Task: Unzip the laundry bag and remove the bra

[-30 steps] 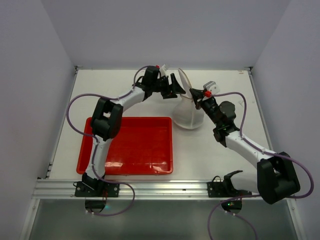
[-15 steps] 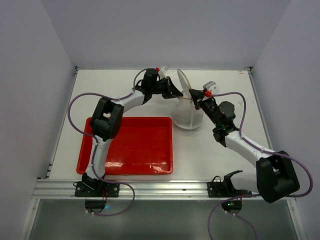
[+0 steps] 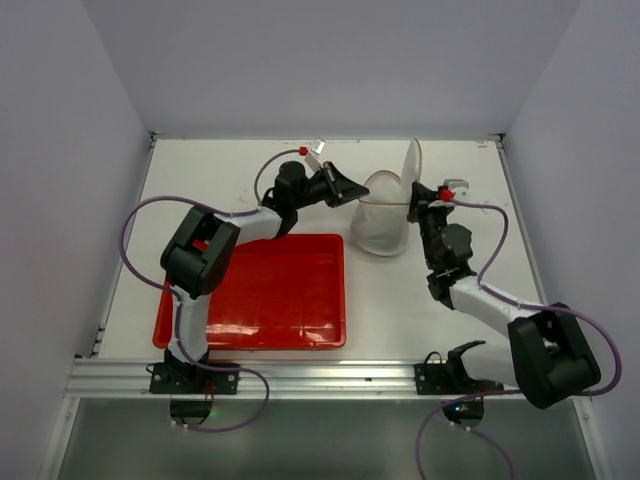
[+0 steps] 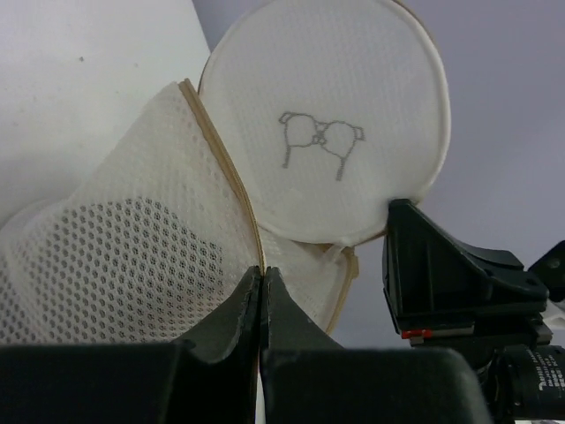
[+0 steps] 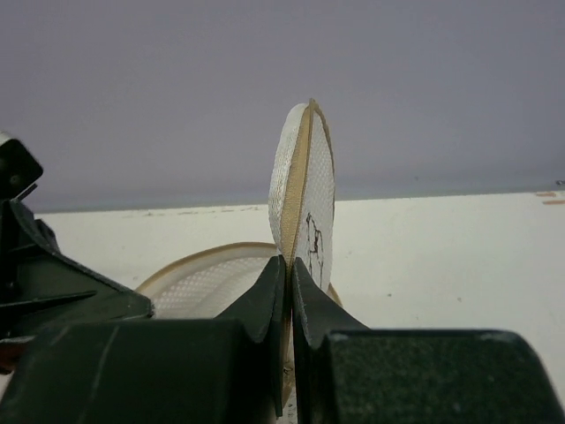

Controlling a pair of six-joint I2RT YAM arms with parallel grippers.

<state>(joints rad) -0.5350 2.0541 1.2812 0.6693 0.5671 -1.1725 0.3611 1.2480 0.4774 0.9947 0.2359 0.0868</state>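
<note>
The whitish mesh laundry bag (image 3: pixel 380 225) sits at the back middle of the table with its round lid (image 3: pixel 410 170) standing upright and open. My left gripper (image 3: pixel 356 192) is shut on the tan rim (image 4: pixel 231 181) of the bag's body, coming from the left. My right gripper (image 3: pixel 413 207) is shut on the edge of the lid (image 5: pixel 305 190), which bears a small dark bra drawing (image 4: pixel 320 141). In the right wrist view the bag's open mouth (image 5: pixel 207 274) lies below the lid. The bra is hidden.
A red rectangular tray (image 3: pixel 250 290) lies in front of the left arm, just left of the bag. White walls close the table in at the back and on both sides. The right gripper's black body (image 4: pixel 450 274) shows in the left wrist view.
My left gripper has gone from open to shut on the bag's rim. My right gripper has swung the lid to the right, so the bag stands wider open.
</note>
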